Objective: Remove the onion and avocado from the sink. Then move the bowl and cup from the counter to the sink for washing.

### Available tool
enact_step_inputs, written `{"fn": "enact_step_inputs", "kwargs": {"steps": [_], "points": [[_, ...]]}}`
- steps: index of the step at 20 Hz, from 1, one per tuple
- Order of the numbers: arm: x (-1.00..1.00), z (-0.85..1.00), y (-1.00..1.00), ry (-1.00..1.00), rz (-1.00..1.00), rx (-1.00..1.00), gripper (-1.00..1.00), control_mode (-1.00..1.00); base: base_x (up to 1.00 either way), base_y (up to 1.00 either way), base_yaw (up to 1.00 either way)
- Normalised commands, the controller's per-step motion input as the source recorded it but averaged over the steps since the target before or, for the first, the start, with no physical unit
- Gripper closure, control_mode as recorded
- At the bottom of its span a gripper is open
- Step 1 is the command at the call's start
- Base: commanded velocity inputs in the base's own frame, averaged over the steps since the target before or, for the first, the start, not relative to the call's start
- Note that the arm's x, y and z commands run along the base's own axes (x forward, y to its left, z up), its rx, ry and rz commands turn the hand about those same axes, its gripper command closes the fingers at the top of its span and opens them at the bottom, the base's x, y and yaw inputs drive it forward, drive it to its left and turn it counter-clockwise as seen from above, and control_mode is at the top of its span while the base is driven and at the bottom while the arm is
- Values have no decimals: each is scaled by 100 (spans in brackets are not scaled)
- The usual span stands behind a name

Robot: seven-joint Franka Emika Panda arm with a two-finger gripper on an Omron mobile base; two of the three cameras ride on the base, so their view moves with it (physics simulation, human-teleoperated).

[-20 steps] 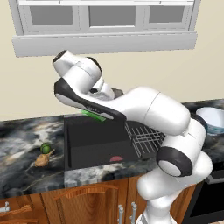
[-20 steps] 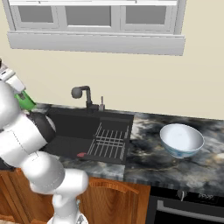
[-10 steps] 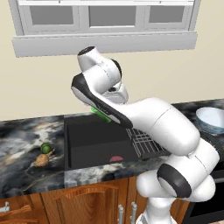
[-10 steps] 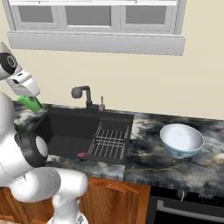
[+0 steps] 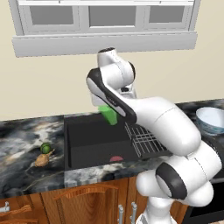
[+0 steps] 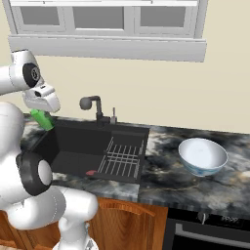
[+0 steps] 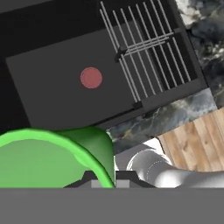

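While the two-finger gripper (image 5: pixel 105 109) is clamped on the small bright green tumbler cup (image 5: pixel 108 114), it hangs tilted over the front of the large black recessed sink (image 5: pixel 87 144). The basin floor lies straight below and ahead, so the drop looks like a short descent. Further left on the marbled stone counter (image 5: pixel 22 148) sit the tan onion (image 5: pixel 42 160) and dark green avocado (image 5: pixel 45 148), touching. Far right waits the wide white bowl (image 6: pixel 202 156).
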Motion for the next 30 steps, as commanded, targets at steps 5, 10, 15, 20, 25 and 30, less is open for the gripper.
{"fn": "enact_step_inputs", "kwargs": {"steps": [5, 10, 15, 20, 25, 30], "points": [[29, -17, -5, 12, 7, 12, 100, -100, 0, 0, 0], [31, -19, 0, 8, 8, 8, 100, -100, 0, 0, 0], [27, -22, 0, 3, 7, 5, 100, -100, 0, 0, 0], [29, -24, 2, 0, 5, 2, 100, -100, 0, 0, 0], [34, -25, 7, 0, 5, 0, 100, -100, 0, 0, 0], [30, -25, 10, 0, 6, 0, 100, -100, 0, 0, 0]]}}
